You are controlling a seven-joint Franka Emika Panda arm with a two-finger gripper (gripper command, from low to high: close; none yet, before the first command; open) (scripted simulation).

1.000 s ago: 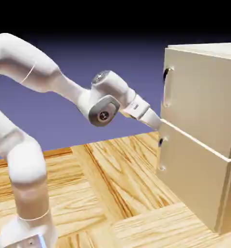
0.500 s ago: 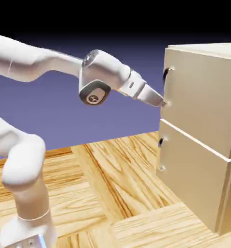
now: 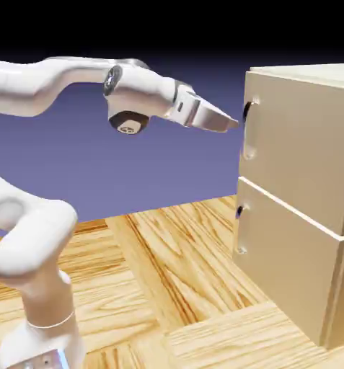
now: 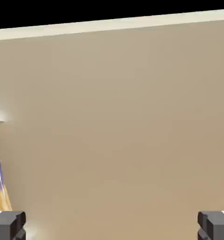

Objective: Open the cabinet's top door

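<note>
Lining up for the pull: gripper (image 3: 236, 124), fingers spread and empty, just beside the handle (image 3: 251, 130); behind the handle, the top door (image 3: 301, 144), shut. Next it likely needs to straddle the handle, then close.

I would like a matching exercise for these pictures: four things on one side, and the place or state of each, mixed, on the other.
1. gripper
2. top door
3. lower door
4. floor

A. below the pale seam
B. open, near the upper handle
C. wood-patterned
D. closed

Pairs: 1-B, 2-D, 3-A, 4-C
</note>
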